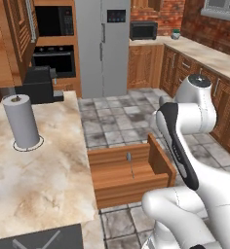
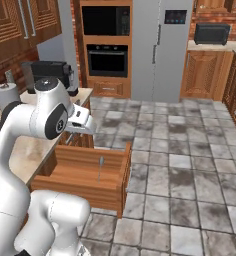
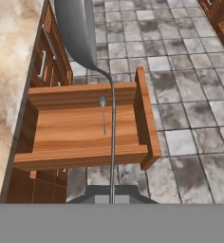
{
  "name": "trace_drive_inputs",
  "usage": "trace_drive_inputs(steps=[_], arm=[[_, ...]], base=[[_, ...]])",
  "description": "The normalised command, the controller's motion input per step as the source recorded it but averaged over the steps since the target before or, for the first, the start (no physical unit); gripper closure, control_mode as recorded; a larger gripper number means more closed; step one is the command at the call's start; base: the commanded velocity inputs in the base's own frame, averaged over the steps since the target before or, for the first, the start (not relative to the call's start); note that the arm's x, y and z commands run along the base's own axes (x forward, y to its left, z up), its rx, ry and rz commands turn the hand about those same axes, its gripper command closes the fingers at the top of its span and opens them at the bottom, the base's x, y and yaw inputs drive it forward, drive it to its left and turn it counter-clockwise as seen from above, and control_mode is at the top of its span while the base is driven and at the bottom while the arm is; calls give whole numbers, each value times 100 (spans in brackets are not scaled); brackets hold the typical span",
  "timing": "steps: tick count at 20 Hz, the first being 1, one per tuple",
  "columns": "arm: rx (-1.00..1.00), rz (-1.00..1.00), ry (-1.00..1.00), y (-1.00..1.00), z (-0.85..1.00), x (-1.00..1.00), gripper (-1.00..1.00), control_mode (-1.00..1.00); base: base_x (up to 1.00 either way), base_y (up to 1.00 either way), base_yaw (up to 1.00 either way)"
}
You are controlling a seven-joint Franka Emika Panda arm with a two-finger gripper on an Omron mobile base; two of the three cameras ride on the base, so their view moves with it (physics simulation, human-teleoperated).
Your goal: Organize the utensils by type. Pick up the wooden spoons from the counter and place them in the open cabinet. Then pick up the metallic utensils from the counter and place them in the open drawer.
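Open drawer (image 3: 85,126) top clear; one spoon (image 3: 103,113) inside.

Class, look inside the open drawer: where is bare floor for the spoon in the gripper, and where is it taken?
In the open drawer, one metal spoon lies mid-floor. Bare wood lies between it and the left wall, and between it and the right wall. The gripper holds a second spoon.

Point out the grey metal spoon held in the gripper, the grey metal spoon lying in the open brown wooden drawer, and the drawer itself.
Held grey metal spoon (image 3: 78,33), hand view, on its bowl.
Grey metal spoon in the drawer (image 3: 103,116), hand view, on its handle.
Open brown wooden drawer (image 3: 147,121), hand view, on its slab front.
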Motion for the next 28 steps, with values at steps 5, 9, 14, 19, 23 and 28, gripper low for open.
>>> trace_drive_inputs(steps=[5, 9, 14, 19, 23, 28], arm=[[0, 0, 0, 0, 0, 0, 100, 100], [0, 0, 0, 0, 0, 0, 100, 100], [0, 0, 0, 0, 0, 0, 100, 100], [0, 0, 17, 0, -23, 8, 100, -100], [0, 0, 6, 0, -15, 0, 100, -100], [0, 0, 7, 8, -55, 39, 100, -100]], base=[[0, 0, 0], [0, 0, 0], [1, 0, 0], [0, 0, 0], [0, 0, 0], [0, 0, 0]])
